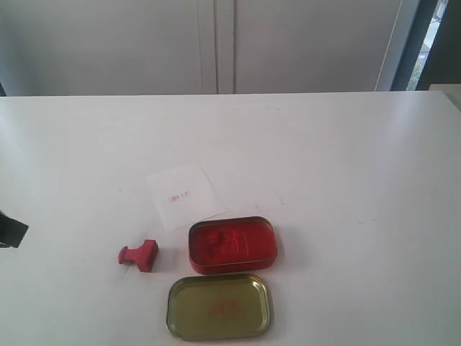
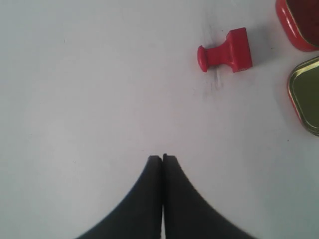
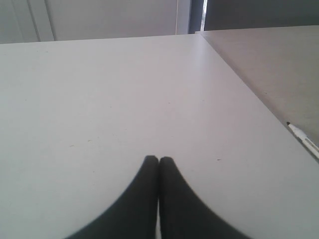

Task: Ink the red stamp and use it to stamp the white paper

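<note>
left tool (image 2: 162, 157) pressed together, empty, above bare surface (image 2: 75, 99). right tool (image 3: 158, 159) likewise together, empty. red stamp (image 1: 139, 254) on its side near red tin (image 1: 232, 245), toward surface's camera-side edge. white paper (image 1: 184, 194) flat, just beyond tin toward far edge.

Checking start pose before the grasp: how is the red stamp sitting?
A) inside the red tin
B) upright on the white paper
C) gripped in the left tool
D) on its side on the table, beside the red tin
D: the red stamp lies tipped over on the table, next to the red tin but not touching it, clear of the white paper; the left tool is shut on nothing.
</note>
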`<state>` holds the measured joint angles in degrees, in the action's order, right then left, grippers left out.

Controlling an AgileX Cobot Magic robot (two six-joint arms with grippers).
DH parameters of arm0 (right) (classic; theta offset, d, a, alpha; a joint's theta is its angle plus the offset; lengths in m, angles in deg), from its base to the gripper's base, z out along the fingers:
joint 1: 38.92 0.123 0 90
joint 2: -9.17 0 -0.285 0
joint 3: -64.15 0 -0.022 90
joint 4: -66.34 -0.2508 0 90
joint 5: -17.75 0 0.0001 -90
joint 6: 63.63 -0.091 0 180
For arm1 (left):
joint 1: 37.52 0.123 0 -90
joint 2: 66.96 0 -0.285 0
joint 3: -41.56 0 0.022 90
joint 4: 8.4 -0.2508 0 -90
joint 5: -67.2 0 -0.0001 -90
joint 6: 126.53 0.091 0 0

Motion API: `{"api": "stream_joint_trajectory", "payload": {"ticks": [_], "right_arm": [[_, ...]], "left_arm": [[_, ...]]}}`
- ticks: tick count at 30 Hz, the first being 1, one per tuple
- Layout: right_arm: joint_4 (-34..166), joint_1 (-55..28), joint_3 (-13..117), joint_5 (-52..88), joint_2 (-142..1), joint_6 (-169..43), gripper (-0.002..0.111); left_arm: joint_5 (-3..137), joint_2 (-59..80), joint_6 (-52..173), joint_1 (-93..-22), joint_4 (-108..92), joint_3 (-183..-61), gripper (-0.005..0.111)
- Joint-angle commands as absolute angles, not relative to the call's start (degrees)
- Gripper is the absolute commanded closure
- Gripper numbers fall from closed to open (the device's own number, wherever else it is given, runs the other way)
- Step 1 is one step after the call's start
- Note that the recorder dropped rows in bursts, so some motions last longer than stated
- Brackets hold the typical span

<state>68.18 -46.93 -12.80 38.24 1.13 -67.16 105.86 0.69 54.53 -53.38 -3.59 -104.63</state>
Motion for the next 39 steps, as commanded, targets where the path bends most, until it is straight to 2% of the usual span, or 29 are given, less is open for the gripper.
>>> {"api": "stream_joint_trajectory", "payload": {"ticks": [1, 35, 39], "right_arm": [[68.3, -46.7, -13.1, 37.4, 1.4, -67.4, 0.108], [68.4, -46.7, -13.1, 37.4, 1.4, -67.4, 0.108], [68.4, -46.7, -13.1, 37.4, 1.4, -67.4, 0.108]], "left_arm": [[106.2, -3.4, 54.4, -53.7, -2.6, -103.8, 0.107], [106.2, -5.2, 54.7, -53.6, -2.7, -103.8, 0.107], [106.2, -6.3, 54.7, -51.4, -0.8, -103.8, 0.107]]}}
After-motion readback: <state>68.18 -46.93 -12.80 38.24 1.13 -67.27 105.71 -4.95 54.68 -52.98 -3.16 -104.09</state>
